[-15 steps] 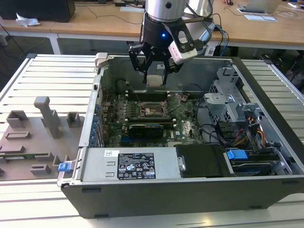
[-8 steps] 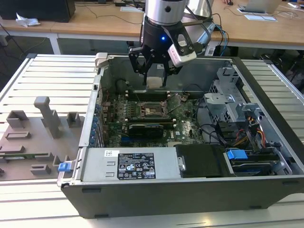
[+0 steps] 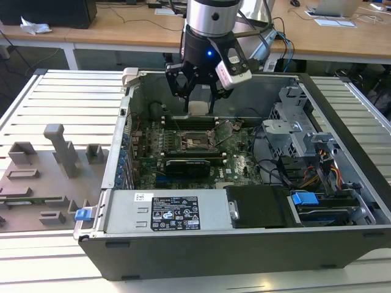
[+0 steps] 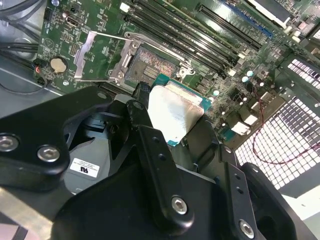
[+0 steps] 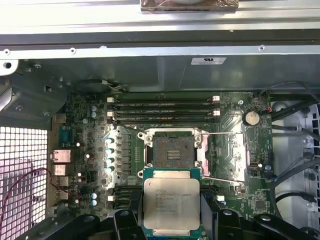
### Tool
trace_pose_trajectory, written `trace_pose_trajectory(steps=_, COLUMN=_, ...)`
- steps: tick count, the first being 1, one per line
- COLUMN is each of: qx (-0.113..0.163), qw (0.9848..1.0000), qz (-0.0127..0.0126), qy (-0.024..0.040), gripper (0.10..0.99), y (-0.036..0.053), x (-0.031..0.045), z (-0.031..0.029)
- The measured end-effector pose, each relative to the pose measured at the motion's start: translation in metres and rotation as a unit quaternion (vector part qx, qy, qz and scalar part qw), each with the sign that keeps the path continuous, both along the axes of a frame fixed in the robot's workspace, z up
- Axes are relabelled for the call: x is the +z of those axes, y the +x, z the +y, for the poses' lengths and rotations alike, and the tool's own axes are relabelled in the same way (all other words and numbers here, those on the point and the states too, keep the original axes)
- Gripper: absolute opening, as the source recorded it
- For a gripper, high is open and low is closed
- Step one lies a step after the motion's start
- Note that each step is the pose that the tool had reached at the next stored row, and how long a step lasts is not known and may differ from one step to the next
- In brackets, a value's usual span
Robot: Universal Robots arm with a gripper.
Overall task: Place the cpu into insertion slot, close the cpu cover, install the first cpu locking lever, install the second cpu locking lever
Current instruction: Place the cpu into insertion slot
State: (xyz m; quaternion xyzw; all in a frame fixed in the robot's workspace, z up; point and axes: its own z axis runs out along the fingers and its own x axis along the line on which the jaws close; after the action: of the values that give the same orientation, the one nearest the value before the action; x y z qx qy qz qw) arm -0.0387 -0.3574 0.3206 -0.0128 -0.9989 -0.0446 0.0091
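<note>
My gripper (image 3: 198,101) hangs inside the open computer case, shut on the cpu (image 3: 198,108). In the first wrist view the cpu (image 5: 171,202) shows its silver-grey top between two black fingers (image 5: 125,222). The insertion slot (image 5: 172,150) lies open and bare on the green motherboard, and the chip is held above the board just off the slot's edge. The cpu cover (image 5: 226,156), a thin metal frame, is swung up and away to one side of the slot. The second wrist view shows the cpu (image 4: 175,112), the slot (image 4: 150,62) and the raised cover (image 4: 97,54) from a slant.
Long black memory slots (image 5: 162,109) run beside the socket. The case wall (image 3: 128,122) stands on the exterior view's left and a drive cage (image 3: 293,125) with cables on its right. A power supply (image 3: 165,210) lies in front. Grey fixtures (image 3: 55,159) sit on the table.
</note>
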Motion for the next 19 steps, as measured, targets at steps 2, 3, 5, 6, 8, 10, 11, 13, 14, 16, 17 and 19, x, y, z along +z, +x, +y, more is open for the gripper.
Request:
trace_pose_trajectory(steps=2, qx=0.000, qw=1.0000, qz=0.0001, qy=-0.0001, gripper=0.545, y=0.0000, x=-0.0006, z=0.0000)
trace_pose_trajectory(steps=3, qx=0.000, qw=1.0000, qz=0.0000, qy=-0.0001, gripper=0.545, y=0.0000, x=-0.0009, z=0.0000)
trace_pose_trajectory(steps=5, qx=0.000, qw=1.0000, qz=0.0000, qy=0.0000, gripper=0.545, y=0.0000, x=-0.0016, z=0.0000)
trace_pose_trajectory(steps=6, qx=0.000, qw=1.0000, qz=0.0000, qy=0.0000, gripper=0.545, y=0.0000, x=-0.0020, z=0.0000)
trace_pose_trajectory(steps=8, qx=0.000, qw=1.0000, qz=0.0000, qy=0.0000, gripper=0.545, y=0.0000, x=-0.0028, z=0.0000)
trace_pose_trajectory(steps=10, qx=0.000, qw=1.0000, qz=0.0000, qy=0.0000, gripper=0.545, y=0.0000, x=-0.0042, z=0.0000)
trace_pose_trajectory(steps=11, qx=0.000, qw=1.0000, qz=0.0000, qy=-0.0001, gripper=0.545, y=0.0000, x=-0.0044, z=0.0000)
trace_pose_trajectory(steps=13, qx=0.000, qw=1.0000, qz=0.0000, qy=0.0000, gripper=0.545, y=0.0000, x=-0.0050, z=0.0000)
trace_pose_trajectory(steps=14, qx=0.000, qw=1.0000, qz=0.0000, qy=0.0000, gripper=0.545, y=0.0000, x=-0.0054, z=0.0000)
trace_pose_trajectory(steps=16, qx=0.000, qw=1.0000, qz=0.0000, qy=0.0000, gripper=0.545, y=0.0000, x=-0.0063, z=0.0000)
trace_pose_trajectory(steps=17, qx=0.000, qw=1.0000, qz=0.0000, qy=0.0000, gripper=0.545, y=0.0000, x=-0.0066, z=0.0000)
trace_pose_trajectory(steps=19, qx=0.000, qw=1.0000, qz=0.0000, qy=0.0000, gripper=0.545, y=0.0000, x=-0.0077, z=0.0000)
